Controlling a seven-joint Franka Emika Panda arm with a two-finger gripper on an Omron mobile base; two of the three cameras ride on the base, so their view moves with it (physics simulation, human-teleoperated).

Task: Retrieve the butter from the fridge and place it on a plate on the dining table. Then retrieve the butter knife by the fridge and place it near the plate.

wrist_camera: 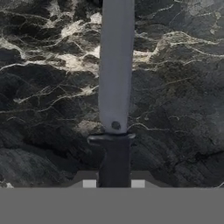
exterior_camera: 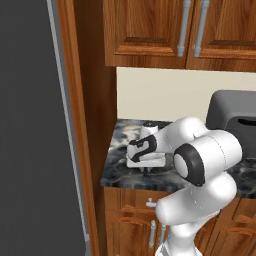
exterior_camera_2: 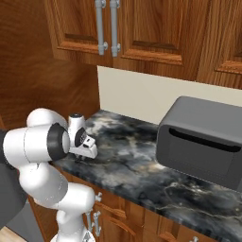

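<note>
Down on the marbled counter (exterior_camera_2: 142, 156), gripper (wrist_camera: 113, 183) clamps the butter knife (wrist_camera: 114, 87); toaster oven (exterior_camera_2: 205, 142) well apart.

A glossy white arm (exterior_camera: 200, 165) of fat rounded segments, black rings at its joints, ending in a white claw (exterior_camera: 145, 170).

A: We see the butter knife (wrist_camera: 115, 87) flat on the wall counter (exterior_camera_2: 142, 156), its handle between the fingertips (wrist_camera: 89, 183) of the gripper (exterior_camera: 146, 171), blade running away from the hand.

B: The gripper sits at the counter's left end, just beside the fridge (exterior_camera: 30, 150) and its side panel (exterior_camera: 80, 125). The toaster oven (exterior_camera_2: 205, 139) stands on the same counter, well to the right. Upper cabinets (exterior_camera_2: 142, 28) hang above, drawers (exterior_camera: 130, 220) below the top.
</note>
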